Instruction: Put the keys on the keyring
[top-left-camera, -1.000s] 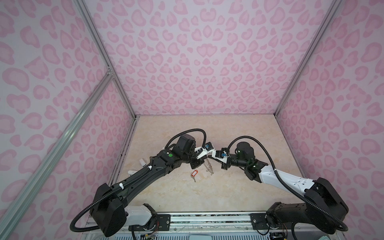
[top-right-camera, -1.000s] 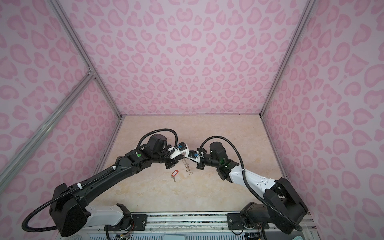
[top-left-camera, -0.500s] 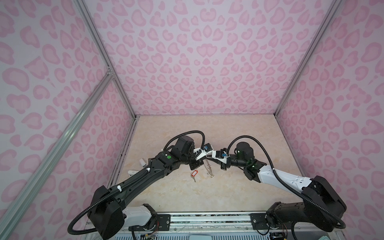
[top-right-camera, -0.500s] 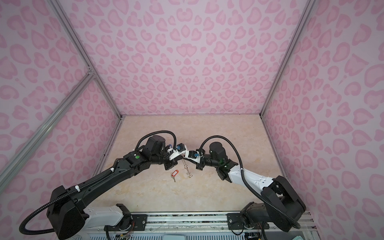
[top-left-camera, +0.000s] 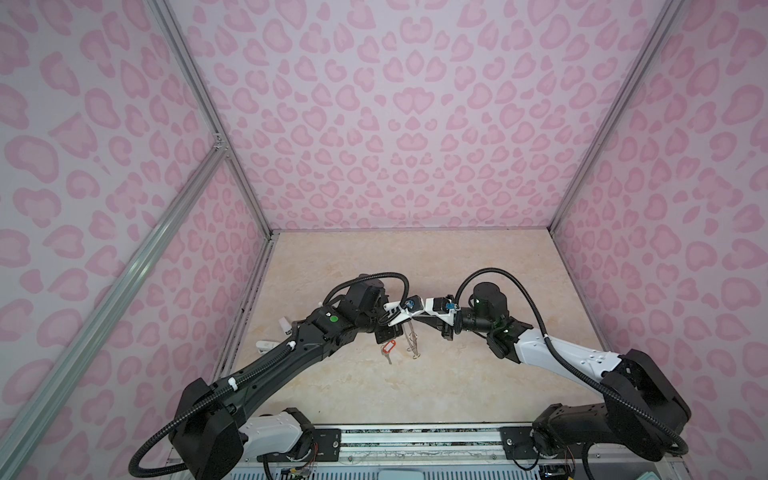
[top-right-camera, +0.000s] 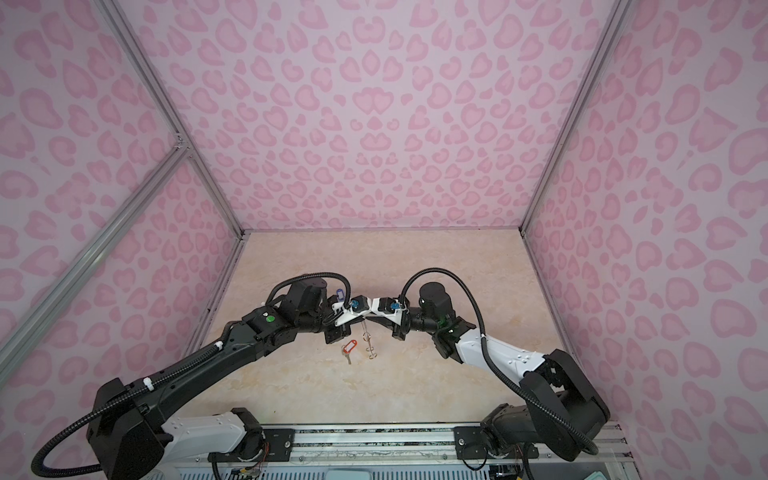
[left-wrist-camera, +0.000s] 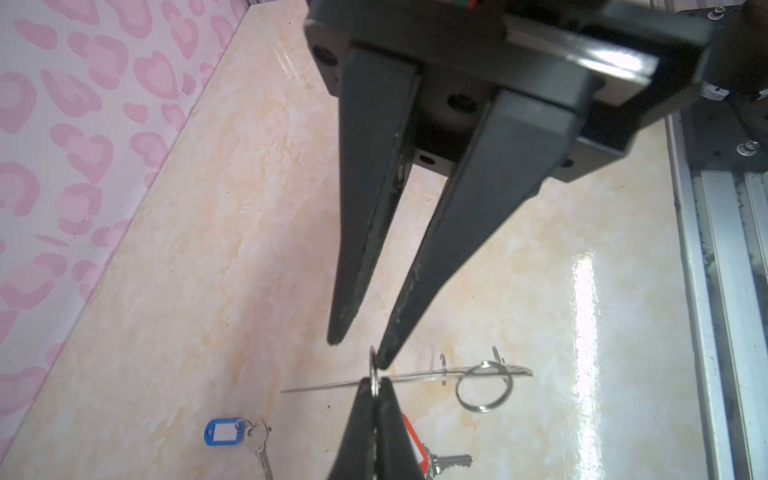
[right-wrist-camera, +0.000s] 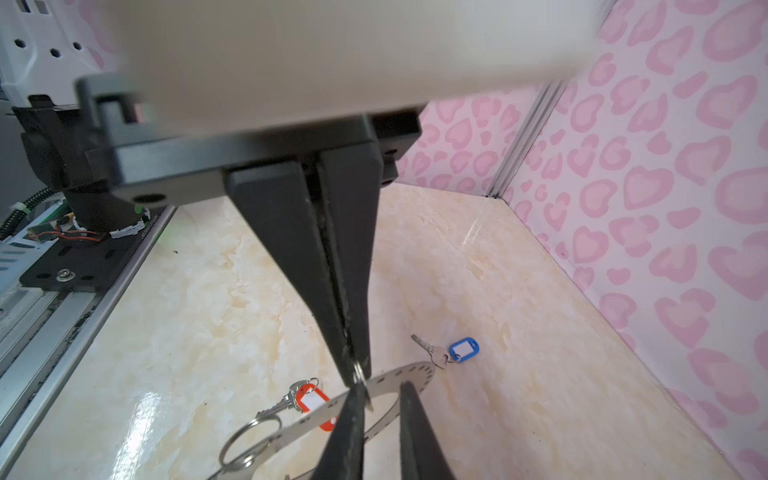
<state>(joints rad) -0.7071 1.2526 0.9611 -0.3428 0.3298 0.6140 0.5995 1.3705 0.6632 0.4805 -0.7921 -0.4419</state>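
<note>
As both keys lie loose on the table (right-wrist-camera: 498, 415), the task seems to me near its beginning: 0 of the 2 keys are on the keyring (right-wrist-camera: 409, 376). The key with the blue tag (right-wrist-camera: 462, 348) and the key with the orange-red tag (right-wrist-camera: 308, 400) rest flat, apart from each other and not joined to the keyring. The keyring itself hangs in the air between the 2 arms. The left gripper (left-wrist-camera: 375, 384) is closed tight on a small ring (right-wrist-camera: 360, 370) at the rim of the keyring and so carries it. The right gripper (left-wrist-camera: 359, 352) faces it with a narrow gap between the jaws and nothing in that gap. A second split ring (left-wrist-camera: 481, 409), empty, dangles from the keyring. What is left is to pick up each key and hook it on. I cannot tell whether the small ring passes through a rim hole, or whether a right fingertip touches it. The left fingers cover part of the orange-red tag in the left wrist view. In both top views the keyring shows only as a thin edge.
</note>
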